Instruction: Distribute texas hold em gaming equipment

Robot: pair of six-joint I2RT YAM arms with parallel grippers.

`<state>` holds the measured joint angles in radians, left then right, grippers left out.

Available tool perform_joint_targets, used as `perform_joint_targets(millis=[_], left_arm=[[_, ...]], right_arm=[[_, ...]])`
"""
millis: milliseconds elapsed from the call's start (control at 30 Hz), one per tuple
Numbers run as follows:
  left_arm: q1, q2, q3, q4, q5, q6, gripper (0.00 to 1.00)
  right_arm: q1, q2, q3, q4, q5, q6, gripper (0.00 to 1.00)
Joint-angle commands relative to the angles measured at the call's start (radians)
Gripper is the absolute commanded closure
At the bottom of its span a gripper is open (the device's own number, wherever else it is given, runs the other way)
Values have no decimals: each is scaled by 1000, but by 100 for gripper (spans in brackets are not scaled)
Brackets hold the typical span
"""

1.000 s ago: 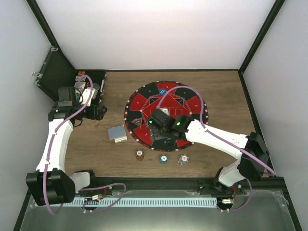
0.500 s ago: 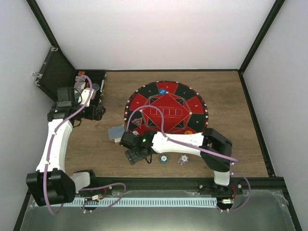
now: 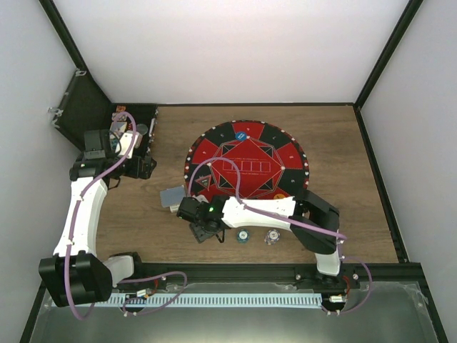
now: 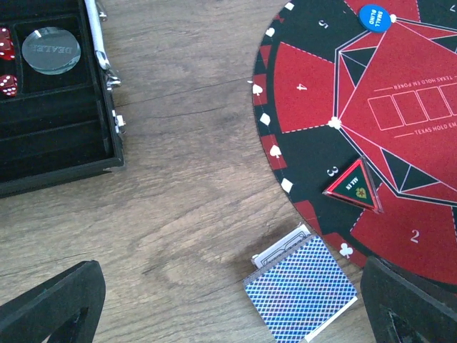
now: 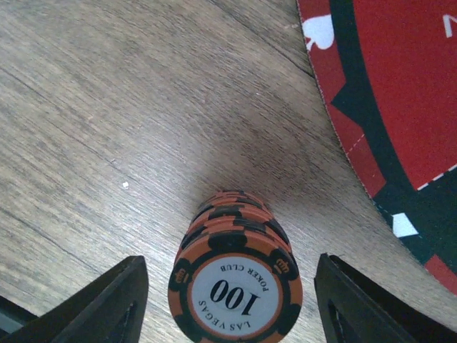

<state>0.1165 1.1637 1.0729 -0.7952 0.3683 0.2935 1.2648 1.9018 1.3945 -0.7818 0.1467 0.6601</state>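
Observation:
A stack of orange-and-black poker chips (image 5: 235, 286), the top one marked 100, stands on the wood just in front of the mat. My right gripper (image 5: 235, 311) is open and straddles the stack, with a gap on each side between chips and fingers (image 5: 107, 300). From above, that gripper (image 3: 206, 229) hides this stack. A blue chip stack (image 3: 243, 235) and a pale one (image 3: 272, 236) stand to its right. The deck of cards (image 4: 300, 291), blue-lattice backs up, lies by the mat's edge (image 3: 172, 196). My left gripper (image 4: 228, 318) hangs open above the wood, left of the deck, holding nothing.
The round red-and-black mat (image 3: 246, 168) carries a blue small-blind button (image 4: 374, 16) and a triangular all-in marker (image 4: 353, 187). An open black case (image 4: 57, 143) at the back left holds a dealer button (image 4: 51, 49) and red dice (image 4: 7, 84).
My right arm swung from over the mat to the near left and came down around the orange chip stack, its jaws narrowing a little. The left arm has not moved.

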Motion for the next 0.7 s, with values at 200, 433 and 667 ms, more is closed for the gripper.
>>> perform_joint_targets(millis=[200, 433, 667], left_arm=[[9, -24, 10, -11, 14, 16, 0], [11, -30, 8, -12, 14, 17, 0], [13, -32, 13, -13, 16, 17, 0]], right_arm=[[-1, 16, 35, -8, 46, 6, 47], [-3, 18, 31, -17, 60, 8, 55], [-3, 5, 43, -23, 67, 10, 68]])
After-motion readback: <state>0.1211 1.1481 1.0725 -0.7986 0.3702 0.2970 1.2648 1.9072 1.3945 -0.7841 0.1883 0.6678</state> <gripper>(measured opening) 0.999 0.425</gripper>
